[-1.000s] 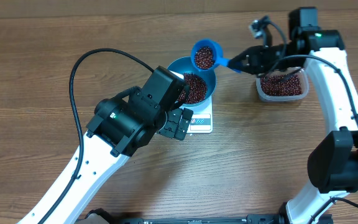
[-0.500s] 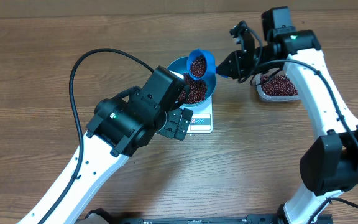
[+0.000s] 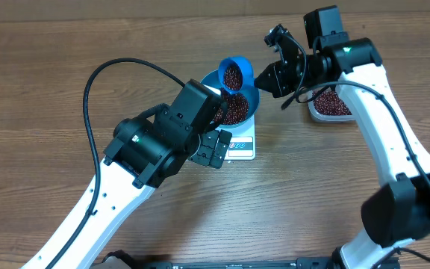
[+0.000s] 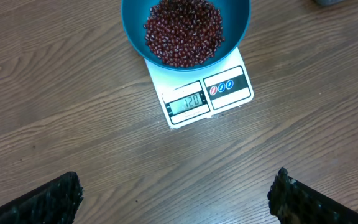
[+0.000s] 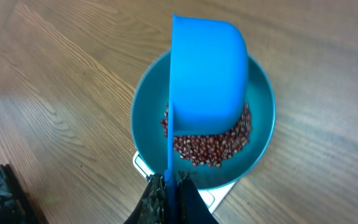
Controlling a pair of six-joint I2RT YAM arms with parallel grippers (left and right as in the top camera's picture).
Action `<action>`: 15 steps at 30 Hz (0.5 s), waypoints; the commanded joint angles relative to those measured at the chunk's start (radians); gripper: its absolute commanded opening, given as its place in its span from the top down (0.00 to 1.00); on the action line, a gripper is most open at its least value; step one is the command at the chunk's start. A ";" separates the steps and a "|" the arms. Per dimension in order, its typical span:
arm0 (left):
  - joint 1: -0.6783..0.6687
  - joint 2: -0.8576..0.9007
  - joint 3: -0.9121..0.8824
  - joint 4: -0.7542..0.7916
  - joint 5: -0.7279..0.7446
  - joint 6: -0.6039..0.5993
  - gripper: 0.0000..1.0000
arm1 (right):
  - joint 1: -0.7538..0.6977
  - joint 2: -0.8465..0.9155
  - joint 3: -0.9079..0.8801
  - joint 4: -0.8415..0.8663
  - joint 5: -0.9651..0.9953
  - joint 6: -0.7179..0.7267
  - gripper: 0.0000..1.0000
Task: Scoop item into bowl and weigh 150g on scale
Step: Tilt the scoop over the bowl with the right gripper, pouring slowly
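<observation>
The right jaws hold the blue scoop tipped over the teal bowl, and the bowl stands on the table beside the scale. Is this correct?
Not quite. The bowl stands on the scale, not on the table beside it; the left wrist view shows the scale's display sticking out from under it. The right jaws do hold the blue scoop tipped over the bowl.

The round teal-blue bowl (image 4: 238, 25) is set on the flat white square scale (image 4: 197, 99), on the wooden table (image 3: 36, 75), with small red-brown beans (image 4: 183, 31) heaped inside. A bright-blue plastic scoop (image 5: 207, 74) is tilted above it. A clear plastic tub (image 3: 321, 116) is set apart, to the right.
</observation>
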 commanded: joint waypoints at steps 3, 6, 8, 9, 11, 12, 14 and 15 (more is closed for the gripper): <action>0.002 0.001 0.020 0.000 -0.006 0.019 0.01 | 0.011 -0.082 0.035 0.023 -0.004 -0.046 0.96; 0.002 0.001 0.020 0.000 -0.006 0.019 0.01 | 0.016 -0.082 0.035 0.005 -0.005 -0.092 0.96; 0.002 0.001 0.020 0.000 -0.006 0.019 0.00 | 0.023 -0.082 0.035 -0.004 -0.005 -0.125 0.96; 0.002 0.001 0.020 0.000 -0.006 0.019 0.00 | 0.026 -0.082 0.035 -0.006 -0.003 -0.139 0.96; 0.002 0.001 0.020 0.000 -0.006 0.019 0.01 | 0.027 -0.082 0.035 -0.005 -0.003 -0.149 0.96; 0.002 0.001 0.020 0.000 -0.006 0.019 0.00 | 0.027 -0.082 0.035 0.002 0.011 -0.145 0.96; 0.002 0.001 0.020 0.000 -0.006 0.019 0.01 | 0.027 -0.082 0.035 0.017 0.058 -0.094 0.96; 0.002 0.001 0.020 0.000 -0.006 0.019 0.00 | 0.027 -0.082 0.035 0.013 0.056 -0.098 0.96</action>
